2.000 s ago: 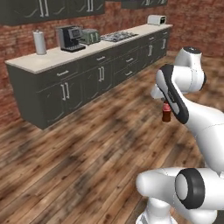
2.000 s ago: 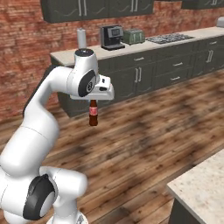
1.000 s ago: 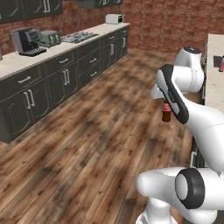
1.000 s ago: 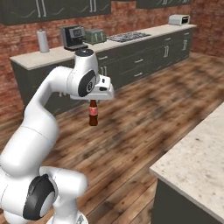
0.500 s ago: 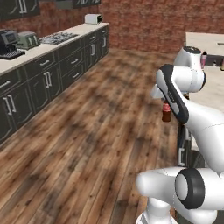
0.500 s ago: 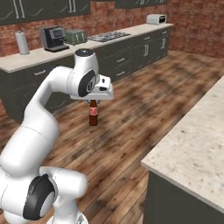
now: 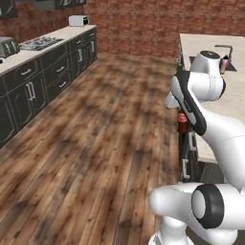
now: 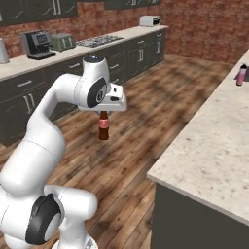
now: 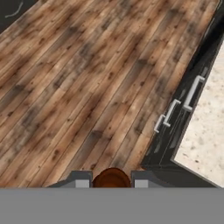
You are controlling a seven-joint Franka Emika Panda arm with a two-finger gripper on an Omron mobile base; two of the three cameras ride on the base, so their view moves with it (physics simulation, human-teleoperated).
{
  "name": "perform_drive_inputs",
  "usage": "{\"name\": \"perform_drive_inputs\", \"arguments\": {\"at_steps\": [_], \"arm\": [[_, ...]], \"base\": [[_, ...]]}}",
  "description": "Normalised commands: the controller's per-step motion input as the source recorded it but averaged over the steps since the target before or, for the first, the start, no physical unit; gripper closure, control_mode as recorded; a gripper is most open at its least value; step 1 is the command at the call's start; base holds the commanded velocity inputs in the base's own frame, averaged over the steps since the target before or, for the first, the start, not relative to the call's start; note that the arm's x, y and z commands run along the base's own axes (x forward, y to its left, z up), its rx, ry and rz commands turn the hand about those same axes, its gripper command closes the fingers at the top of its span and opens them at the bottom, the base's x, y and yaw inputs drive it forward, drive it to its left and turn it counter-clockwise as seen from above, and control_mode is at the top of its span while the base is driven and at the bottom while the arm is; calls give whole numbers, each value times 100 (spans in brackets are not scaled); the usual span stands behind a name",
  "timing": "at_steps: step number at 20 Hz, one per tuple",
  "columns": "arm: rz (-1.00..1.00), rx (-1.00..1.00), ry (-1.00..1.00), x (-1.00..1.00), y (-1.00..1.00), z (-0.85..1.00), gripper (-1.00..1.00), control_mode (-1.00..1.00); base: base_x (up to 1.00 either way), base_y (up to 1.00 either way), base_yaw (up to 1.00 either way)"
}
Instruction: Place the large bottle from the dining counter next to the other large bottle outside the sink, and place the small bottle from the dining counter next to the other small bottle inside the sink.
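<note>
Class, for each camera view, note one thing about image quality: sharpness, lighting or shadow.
Left base view: soft and blocky, the small bottle a smear beside the arm. Right base view: even light, no hard shadows, the bottle's label visible but too soft to read under the gripper. Hand view: floor planks fairly crisp, bottle top blurred between the fingertips.

Small bottle [image 8: 103, 127] hangs above floor [image 8: 146, 107], left of counter [image 8: 214, 146].
</note>
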Motion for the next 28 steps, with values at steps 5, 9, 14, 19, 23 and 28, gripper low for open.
{"name": "perform_drive_inputs", "arguments": {"at_steps": [5, 9, 14, 19, 23, 28], "arm": [[0, 0, 0, 0, 0, 0, 100, 100], [0, 0, 0, 0, 0, 0, 100, 100], [0, 0, 0, 0, 0, 0, 100, 100], [0, 0, 0, 0, 0, 0, 100, 100], [0, 0, 0, 0, 0, 0, 100, 100], [0, 0, 0, 0, 0, 0, 100, 100]], "base": [[7, 76, -12], [23, 100, -2], [51, 81, -7], [76, 56, -11], [92, 49, -9], [86, 42, -10]]}}
